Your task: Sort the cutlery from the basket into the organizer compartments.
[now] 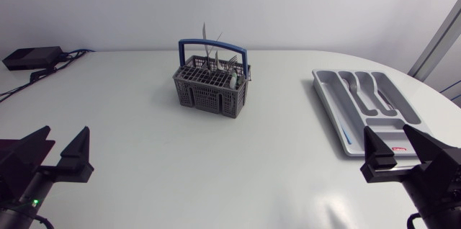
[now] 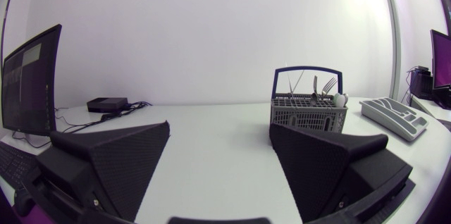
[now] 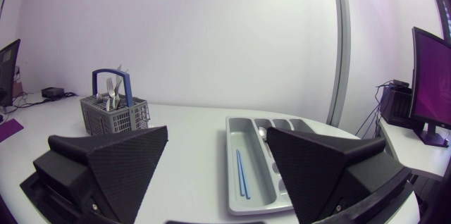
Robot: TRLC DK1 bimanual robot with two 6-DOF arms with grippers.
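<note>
White table (image 1: 144, 135) carries the basket (image 1: 212, 88) at upper centre, its cutlery (image 1: 216, 60) standing upright for easy picking, and the organizer (image 1: 335, 106) at right. Your left gripper (image 1: 66, 135) and right gripper (image 1: 389, 139) wait released at the lower corners, holding nothing.

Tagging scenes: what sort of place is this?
Likely a lab test bench, not a kitchen: white table, cutlery basket and organizer staged on it, left gripper and right gripper at its edge.

Cutlery (image 1: 215, 60) lower halves inside basket (image 1: 209, 98)
</note>
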